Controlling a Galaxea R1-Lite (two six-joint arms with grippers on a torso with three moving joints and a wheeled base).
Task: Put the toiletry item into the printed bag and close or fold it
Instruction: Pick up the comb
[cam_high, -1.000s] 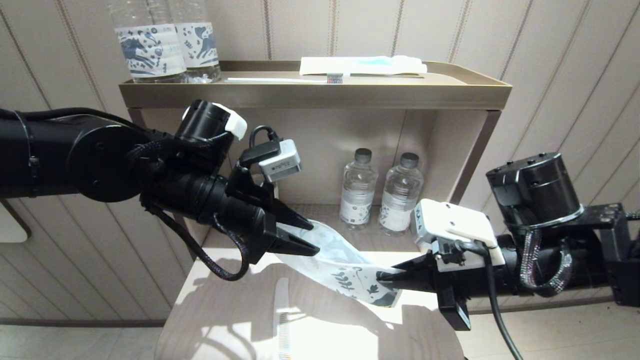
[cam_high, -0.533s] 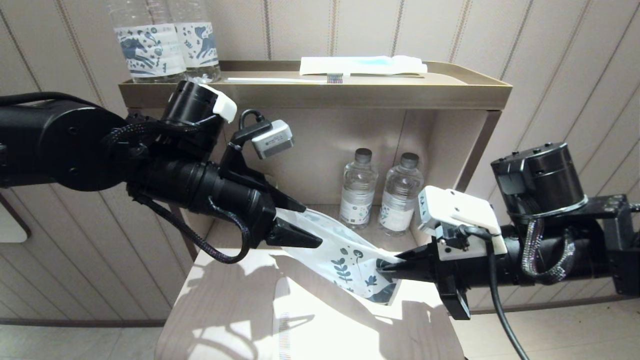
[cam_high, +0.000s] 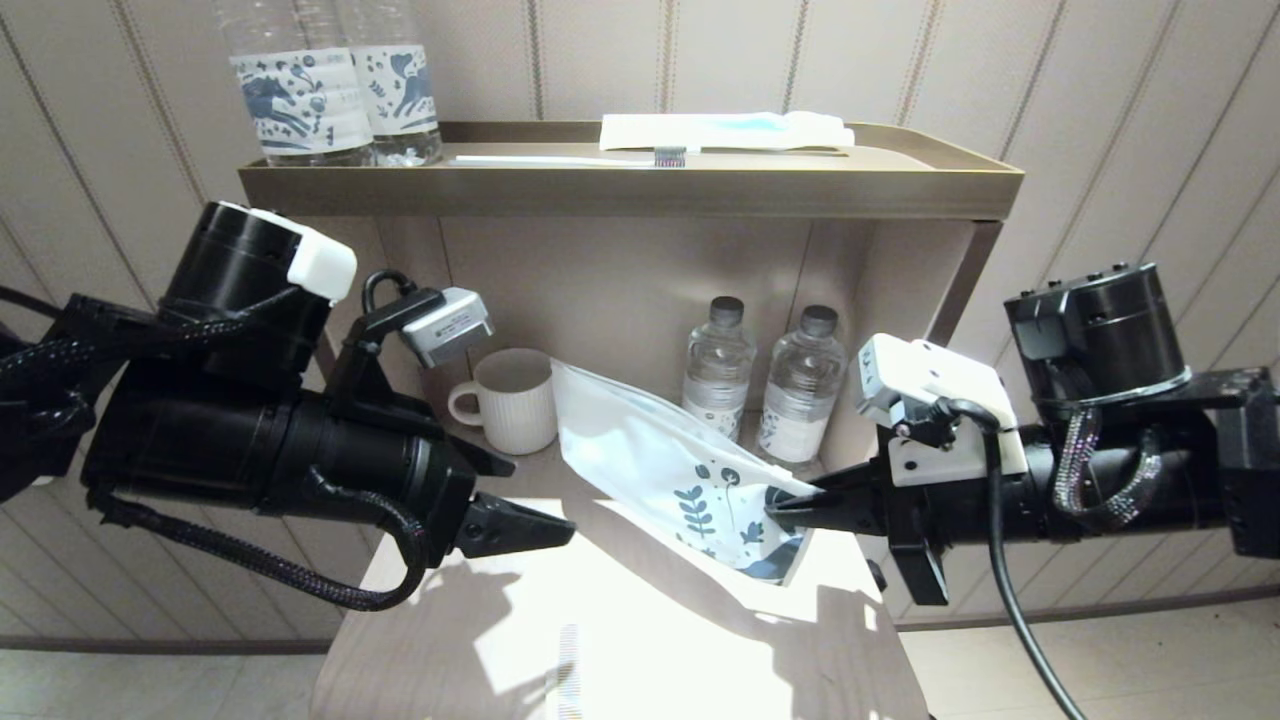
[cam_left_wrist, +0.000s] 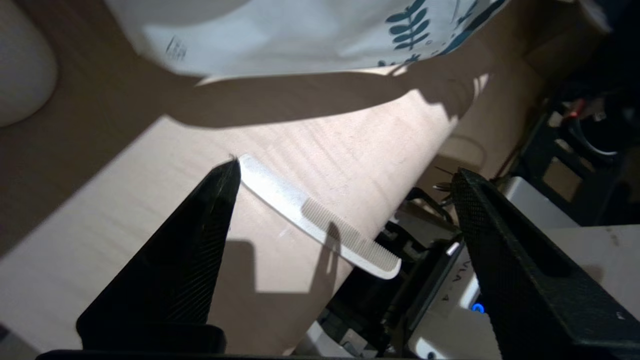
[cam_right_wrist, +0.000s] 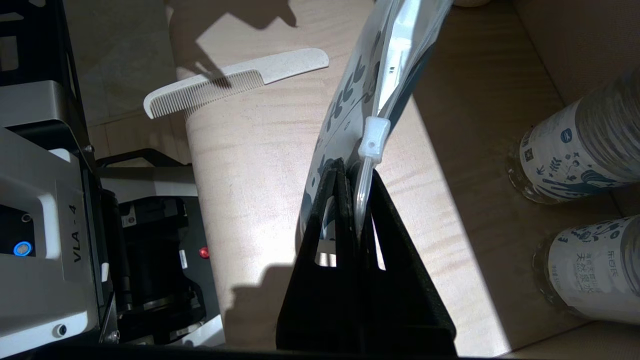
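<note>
A pale wooden bench stands before an open shelf unit holding two water bottles and a mug. The right claw is clenched on the printed bag at its leaf-print end, holding it above the bench. The left claw, released, sits apart from it above a white comb.

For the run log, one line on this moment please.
left pincer: open, over comb | right pincer: shut on printed bag | comb outside bag
</note>
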